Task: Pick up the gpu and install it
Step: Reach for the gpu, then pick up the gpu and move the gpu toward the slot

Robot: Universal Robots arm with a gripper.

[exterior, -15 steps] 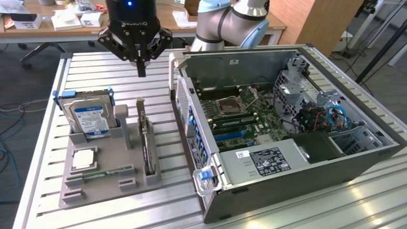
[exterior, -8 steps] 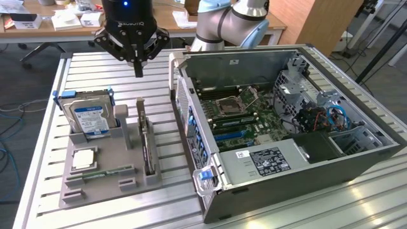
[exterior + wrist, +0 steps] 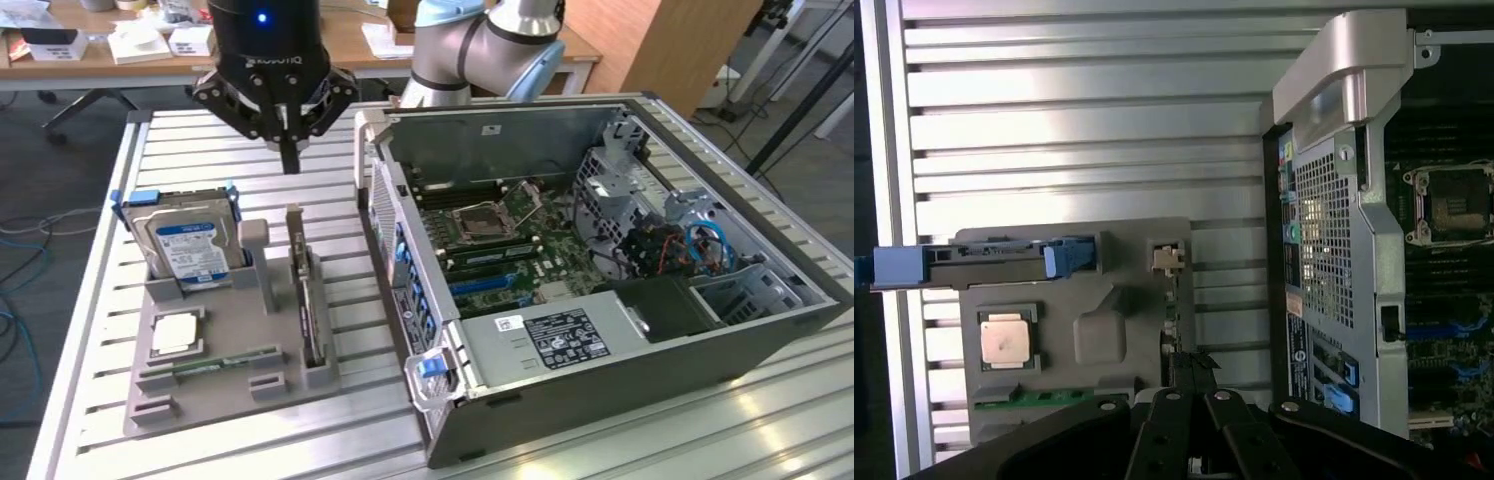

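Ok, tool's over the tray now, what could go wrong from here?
1. The tool is shut above the gpu; lowered like this, it could strike the card's top edge.
2. The gpu stands on edge in the tray, close to the case; a skewed lift could scrape either.

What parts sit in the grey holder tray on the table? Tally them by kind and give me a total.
hard drive: 1
gpu: 1
processor chip: 1
memory stick: 1
Total: 4
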